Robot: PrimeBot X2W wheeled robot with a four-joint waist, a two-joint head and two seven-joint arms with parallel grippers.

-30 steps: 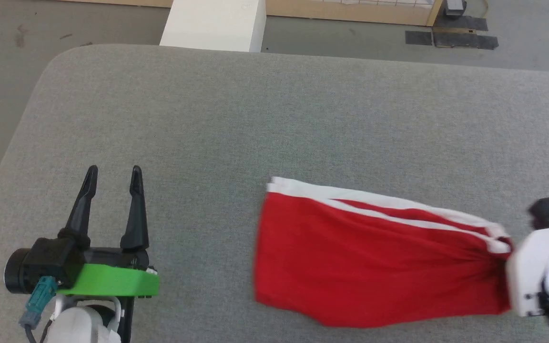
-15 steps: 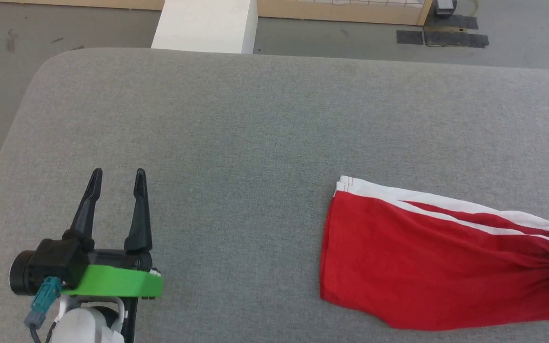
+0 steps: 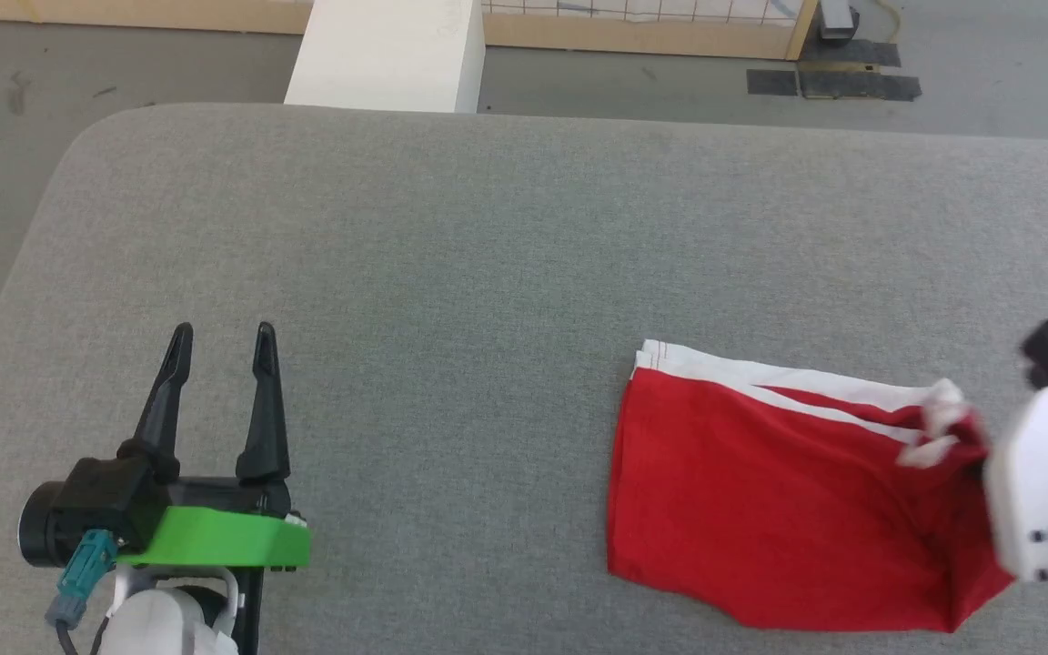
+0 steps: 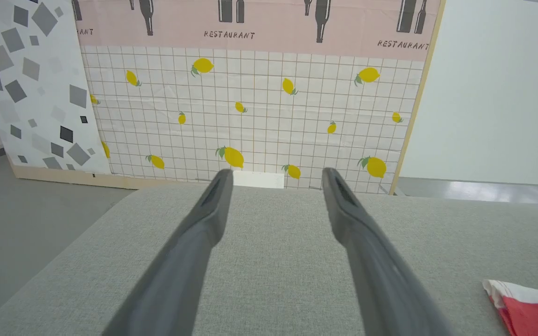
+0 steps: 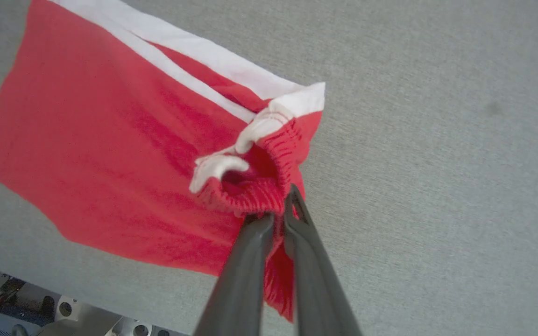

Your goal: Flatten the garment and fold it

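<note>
Head view, garment [image 3: 760,500]: bright red thin fabric, white edge stripes; lay on grey cloth-covered table [image 3: 488,227], right of centre, right end bunched.
Head view, left gripper [image 3: 219,329]: black fingers spread, empty, well apart from garment.
Left wrist view, fingers [image 4: 206,228]: parted above bare table; garment corner at lower right.
Right wrist view, right gripper [image 5: 282,207]: pressed together, pinching garment's gathered red waistband.
</note>
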